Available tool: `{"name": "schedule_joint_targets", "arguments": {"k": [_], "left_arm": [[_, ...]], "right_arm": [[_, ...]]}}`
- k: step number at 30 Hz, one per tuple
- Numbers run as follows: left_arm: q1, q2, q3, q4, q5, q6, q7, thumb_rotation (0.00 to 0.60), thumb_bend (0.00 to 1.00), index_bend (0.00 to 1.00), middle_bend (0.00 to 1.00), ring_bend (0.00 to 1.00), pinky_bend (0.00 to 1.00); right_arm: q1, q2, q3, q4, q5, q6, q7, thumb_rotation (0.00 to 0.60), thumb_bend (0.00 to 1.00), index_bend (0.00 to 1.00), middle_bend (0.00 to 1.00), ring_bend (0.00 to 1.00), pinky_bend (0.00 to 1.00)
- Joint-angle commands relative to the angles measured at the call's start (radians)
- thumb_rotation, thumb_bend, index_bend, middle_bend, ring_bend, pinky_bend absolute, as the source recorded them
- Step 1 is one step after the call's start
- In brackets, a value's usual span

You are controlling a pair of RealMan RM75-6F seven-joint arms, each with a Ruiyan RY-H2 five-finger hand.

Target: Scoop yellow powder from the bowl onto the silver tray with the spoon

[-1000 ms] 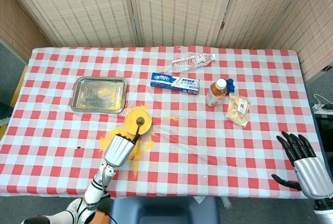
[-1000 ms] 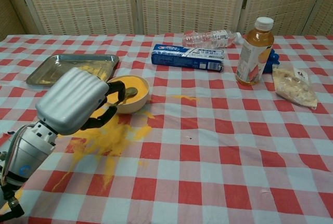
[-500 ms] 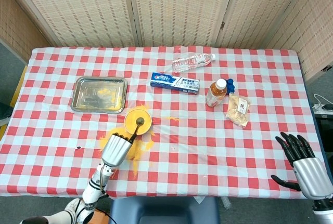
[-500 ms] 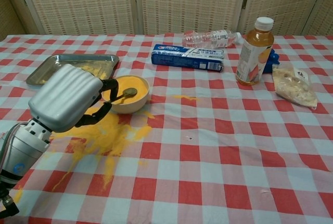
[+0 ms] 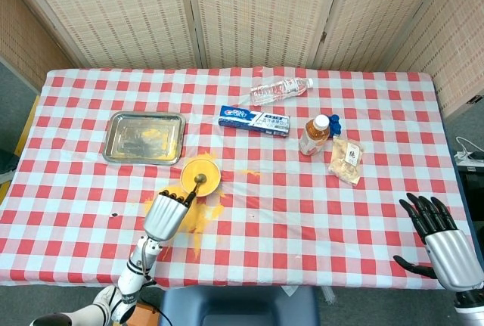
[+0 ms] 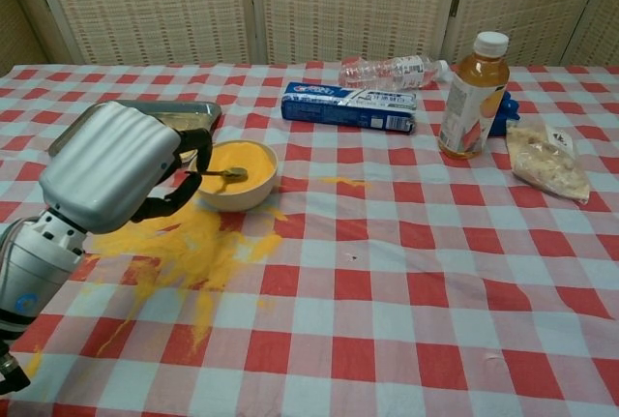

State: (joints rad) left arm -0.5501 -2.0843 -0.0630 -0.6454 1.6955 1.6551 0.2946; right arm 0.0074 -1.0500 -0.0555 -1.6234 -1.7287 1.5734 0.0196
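Near the front-left of the checked table (image 5: 363,212), the left hand (image 5: 163,214) is hovering just short of the bowl (image 5: 200,175), its silver back turned up toward the head camera. From the chest view the same left hand (image 6: 116,175) is filling the foreground, with its dark fingers (image 6: 189,161) curling inward around the handle end of the spoon (image 6: 224,176). The spoon is reaching from those fingers across the bowl's rim, and its scoop end is lying in the yellow powder (image 6: 237,159) that is filling the bowl (image 6: 253,191). Whether the fingers are clamping the handle tightly or only loosely is hard to tell, since the hand's shell is hiding most of the contact.

Spilled powder (image 6: 198,248) is spreading over the cloth in front of the bowl and under the hand. Just behind and to the left of the bowl, the silver tray (image 5: 112,138) is sitting flat with a yellow dusting on its floor.

At the table's near right edge, well apart from everything else, the right hand (image 5: 442,239) is hovering with its dark fingers spread apart and nothing in it.
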Motion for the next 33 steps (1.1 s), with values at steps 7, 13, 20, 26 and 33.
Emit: {"name": "schedule_joint_targets", "arguments": {"k": [7, 13, 20, 26, 33], "left_arm": [[-0.037, -0.029, -0.019, 0.097, 0.020, 0.079, -0.066, 0.600, 0.64, 0.84, 1.00, 1.00, 1.00], [-0.042, -0.015, -0.036, 0.056, -0.005, 0.078, -0.128, 0.600, 0.64, 0.85, 1.00, 1.00, 1.00], [-0.040, 0.109, -0.060, -0.250, -0.053, -0.013, -0.122, 0.600, 0.64, 0.86, 1.00, 1.00, 1.00], [-0.013, 0.237, -0.060, -0.577, -0.131, -0.134, -0.082, 0.600, 0.63, 0.86, 1.00, 1.00, 1.00], [0.002, 0.308, -0.085, -0.742, -0.247, -0.254, -0.039, 0.600, 0.64, 0.86, 1.00, 1.00, 1.00]], "right_arm": [[0.000, -0.001, 0.001, 0.000, 0.002, 0.000, -0.002, 0.529, 0.00, 0.00, 0.00, 0.00, 0.00], [0.000, -0.001, 0.002, 0.001, 0.006, -0.001, -0.001, 0.528, 0.00, 0.00, 0.00, 0.00, 0.00], [0.002, -0.001, 0.003, 0.001, 0.008, -0.004, 0.002, 0.528, 0.00, 0.00, 0.00, 0.00, 0.00], [0.003, 0.000, 0.003, 0.003, 0.009, -0.007, 0.003, 0.527, 0.00, 0.00, 0.00, 0.00, 0.00], [0.000, 0.000, 0.002, 0.003, 0.006, 0.000, 0.002, 0.527, 0.00, 0.00, 0.00, 0.00, 0.00]]}}
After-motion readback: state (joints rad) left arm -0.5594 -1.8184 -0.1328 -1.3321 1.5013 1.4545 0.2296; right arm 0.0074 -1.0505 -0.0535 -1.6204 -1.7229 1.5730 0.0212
